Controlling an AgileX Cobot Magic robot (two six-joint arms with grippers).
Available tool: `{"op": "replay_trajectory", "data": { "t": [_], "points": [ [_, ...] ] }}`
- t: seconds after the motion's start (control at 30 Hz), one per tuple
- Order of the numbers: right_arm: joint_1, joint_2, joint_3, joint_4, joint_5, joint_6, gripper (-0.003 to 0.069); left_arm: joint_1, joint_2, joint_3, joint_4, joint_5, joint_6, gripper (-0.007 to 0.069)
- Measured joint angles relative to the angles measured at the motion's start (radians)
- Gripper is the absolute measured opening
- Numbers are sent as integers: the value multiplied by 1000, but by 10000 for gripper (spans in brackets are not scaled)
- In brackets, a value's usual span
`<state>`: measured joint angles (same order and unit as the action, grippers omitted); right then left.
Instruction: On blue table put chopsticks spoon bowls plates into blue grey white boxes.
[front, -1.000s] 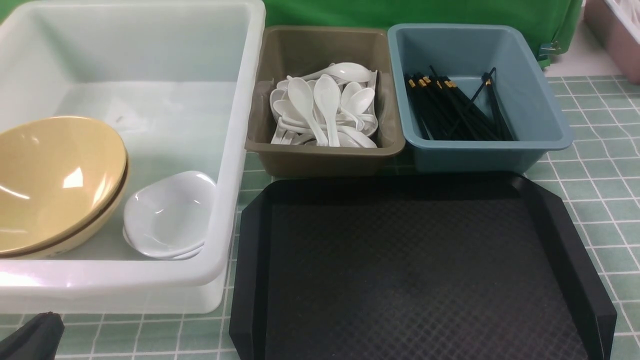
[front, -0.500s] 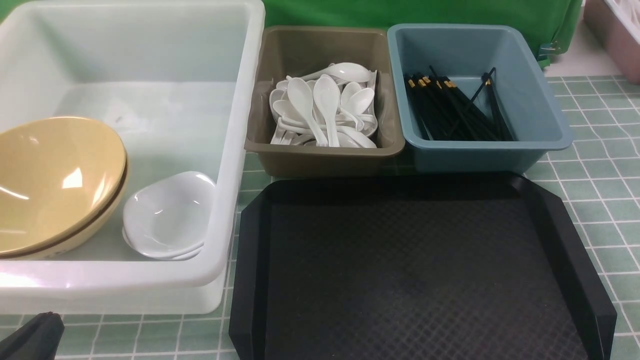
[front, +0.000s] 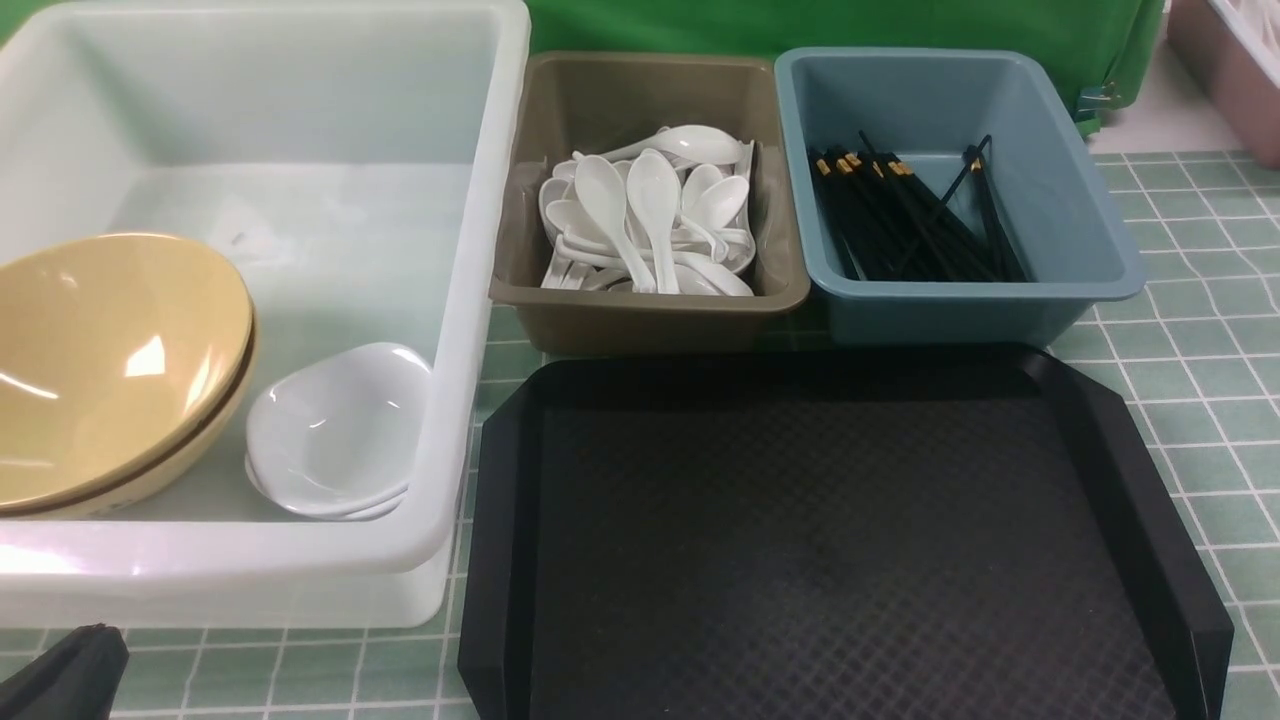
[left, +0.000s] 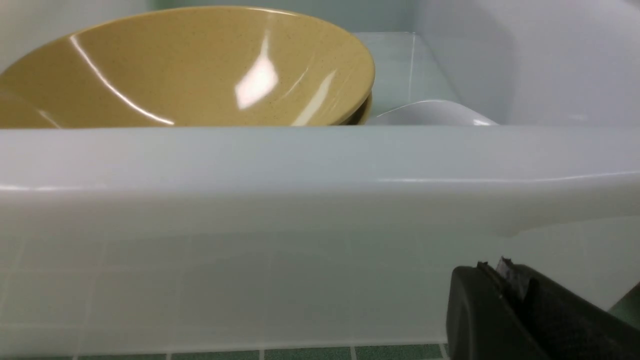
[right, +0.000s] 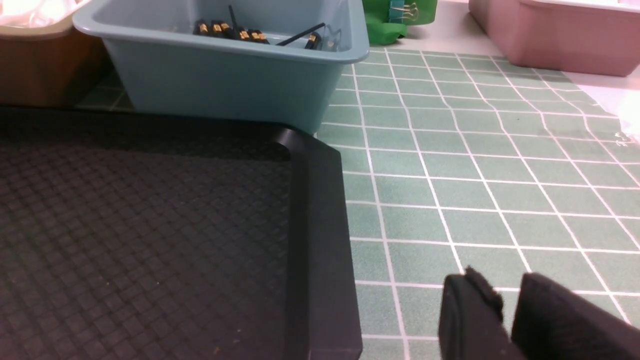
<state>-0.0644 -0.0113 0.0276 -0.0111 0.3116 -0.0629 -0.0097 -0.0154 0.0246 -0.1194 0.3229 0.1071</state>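
Only the right wrist view shows the right end effector (right: 505, 305), slightly parted and empty, over the table (right: 475, 165) beside the black tray (right: 150, 225). The left end effector (left: 505, 280), closed and empty, sits outside the white box (front: 480, 300), which holds bowls (front: 110, 360) and plates (front: 335, 430). Spoons (front: 650, 210) fill the grey box (front: 640, 320); chopsticks (front: 910, 220) lie in the blue box (front: 1080, 230). No writing is legible.
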Motion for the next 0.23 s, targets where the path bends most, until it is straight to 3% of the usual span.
{"op": "replay_trajectory", "data": {
  "t": [0.23],
  "points": [
    [0,0,0,0,0,0,196,0,0,0,0,0,0,3]
  ]
}}
